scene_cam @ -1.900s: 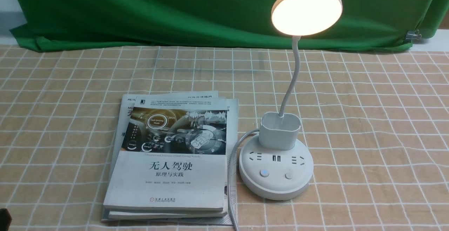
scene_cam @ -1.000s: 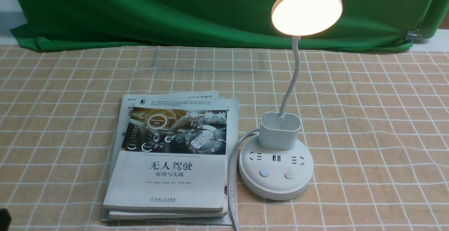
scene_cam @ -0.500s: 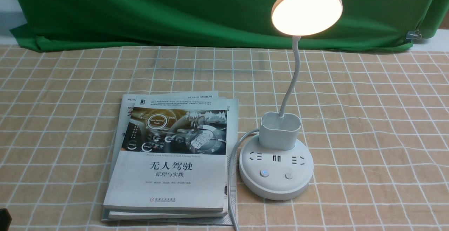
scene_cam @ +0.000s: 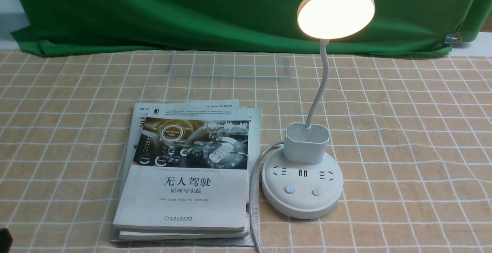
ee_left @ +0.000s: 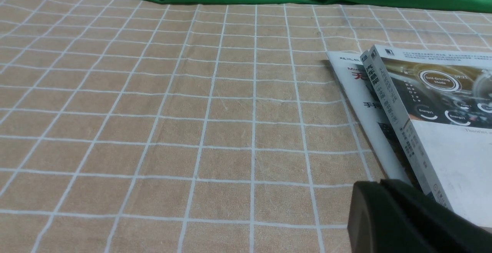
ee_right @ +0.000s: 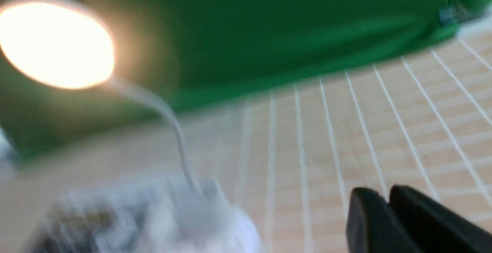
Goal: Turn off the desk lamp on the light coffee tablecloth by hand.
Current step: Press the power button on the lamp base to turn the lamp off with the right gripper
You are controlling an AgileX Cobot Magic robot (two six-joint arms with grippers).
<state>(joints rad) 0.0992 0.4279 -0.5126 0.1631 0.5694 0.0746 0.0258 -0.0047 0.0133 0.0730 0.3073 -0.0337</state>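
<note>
While the left gripper (ee_left: 380, 186) hovered with fingers together near the books (scene_cam: 184, 176) | books lay left of centre on the light coffee tablecloth (scene_cam: 403, 130) | desk lamp (scene_cam: 302, 203) stood just right of them, head glowing | right gripper (ee_right: 388, 194) fingers together, clear of lamp

Tan grid tablecloth (scene_cam: 403, 130), desk lamp (scene_cam: 306, 147) ctr-right, book stack (scene_cam: 188, 176) beside

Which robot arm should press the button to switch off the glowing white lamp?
Right. The right claw faces the lit white round-headed desk lamp; the stack of white books lies between the left claw and the lamp.
</note>
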